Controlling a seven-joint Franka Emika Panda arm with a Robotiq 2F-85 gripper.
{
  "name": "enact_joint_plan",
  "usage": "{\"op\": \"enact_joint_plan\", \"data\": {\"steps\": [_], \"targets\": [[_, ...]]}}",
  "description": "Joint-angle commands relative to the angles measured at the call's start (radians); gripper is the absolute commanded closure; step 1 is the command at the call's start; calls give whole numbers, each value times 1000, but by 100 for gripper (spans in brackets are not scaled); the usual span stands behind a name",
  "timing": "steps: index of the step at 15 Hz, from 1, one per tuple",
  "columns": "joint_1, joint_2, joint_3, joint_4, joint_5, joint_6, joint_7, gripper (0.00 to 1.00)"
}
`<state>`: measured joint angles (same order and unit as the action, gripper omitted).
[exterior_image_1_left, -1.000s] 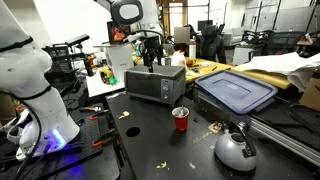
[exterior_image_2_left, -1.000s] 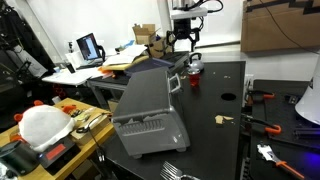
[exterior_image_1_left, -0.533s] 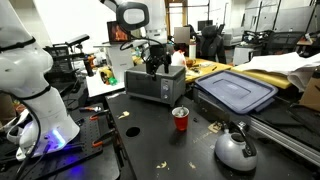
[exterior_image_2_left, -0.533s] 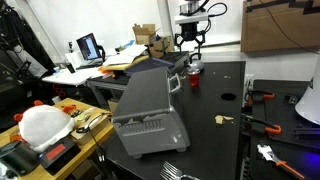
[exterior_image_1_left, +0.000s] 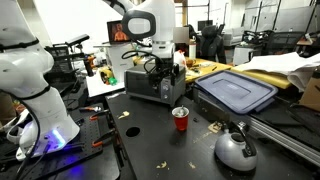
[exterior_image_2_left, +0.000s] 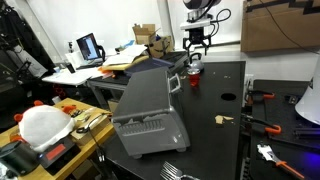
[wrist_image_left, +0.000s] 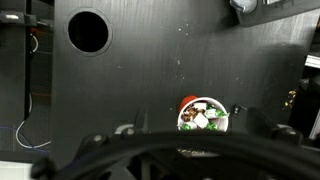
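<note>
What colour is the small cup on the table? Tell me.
Red cup, best in an exterior view.

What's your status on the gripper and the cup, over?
Gripper open, hovering above the red cup, no contact. Cup upright on the black table. Toaster oven close by, nothing between gripper and cup.

Red plastic cup (exterior_image_1_left: 180, 120) glossy, tabletop (exterior_image_1_left: 145, 142) matt blk, toaster (exterior_image_1_left: 150, 86) brushed metal.
</note>
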<state>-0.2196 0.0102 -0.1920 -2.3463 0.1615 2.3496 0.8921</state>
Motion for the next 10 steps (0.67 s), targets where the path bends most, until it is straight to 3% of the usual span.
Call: {"op": "enact_joint_plan", "data": {"steps": [1,10], "targets": [[-12,46,-29,49,70,-29,26,0],[-46,139,-76,111,251,-56,11,0]]}}
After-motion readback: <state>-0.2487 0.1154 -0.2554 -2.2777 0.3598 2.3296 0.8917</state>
